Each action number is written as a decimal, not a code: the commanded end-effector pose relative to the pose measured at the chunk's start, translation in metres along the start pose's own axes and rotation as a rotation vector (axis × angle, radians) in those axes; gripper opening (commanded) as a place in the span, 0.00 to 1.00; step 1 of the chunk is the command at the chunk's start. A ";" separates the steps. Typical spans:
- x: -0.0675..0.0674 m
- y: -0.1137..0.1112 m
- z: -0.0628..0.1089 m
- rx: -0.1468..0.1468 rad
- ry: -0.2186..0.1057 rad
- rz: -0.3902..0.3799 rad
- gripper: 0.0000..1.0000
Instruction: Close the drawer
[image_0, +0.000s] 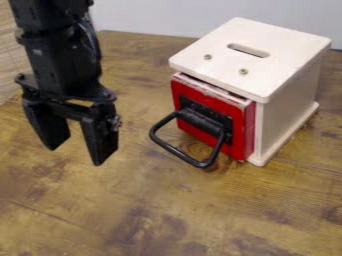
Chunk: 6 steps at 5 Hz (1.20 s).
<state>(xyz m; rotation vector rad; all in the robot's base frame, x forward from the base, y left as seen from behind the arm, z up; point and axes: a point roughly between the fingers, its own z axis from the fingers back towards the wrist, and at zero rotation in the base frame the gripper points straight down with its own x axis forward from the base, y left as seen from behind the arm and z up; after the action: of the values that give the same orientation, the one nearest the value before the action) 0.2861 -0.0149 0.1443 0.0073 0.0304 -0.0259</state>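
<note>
The landmark is the cream-white cube box (283, 108), with a slot and two small metal studs in its flat top. It stands on a brown wood-grain table (154, 215), which extends in front of it and to both sides. Behind the box, a pale wall (147, 14) rises beyond the table's far edge. A light, ribbed surface (10, 70) shows at the picture's left edge, well apart from the box.

The red drawer with a dark slotted centre (238, 138) sits in the box's front, its large black loop handle (189, 146) reaching outward over the table. The black robot hand (79, 141) hangs left of the box in the view, apart from the handle, its two fingers spread with nothing between them.
</note>
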 end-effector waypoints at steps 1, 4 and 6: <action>0.004 0.004 0.006 0.033 -0.040 0.006 1.00; 0.014 0.012 0.000 0.011 -0.011 0.016 1.00; 0.002 0.003 0.020 -0.024 -0.038 -0.009 1.00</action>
<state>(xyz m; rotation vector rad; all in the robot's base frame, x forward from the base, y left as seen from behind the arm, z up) 0.2867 -0.0112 0.1400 -0.0109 0.0769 -0.0327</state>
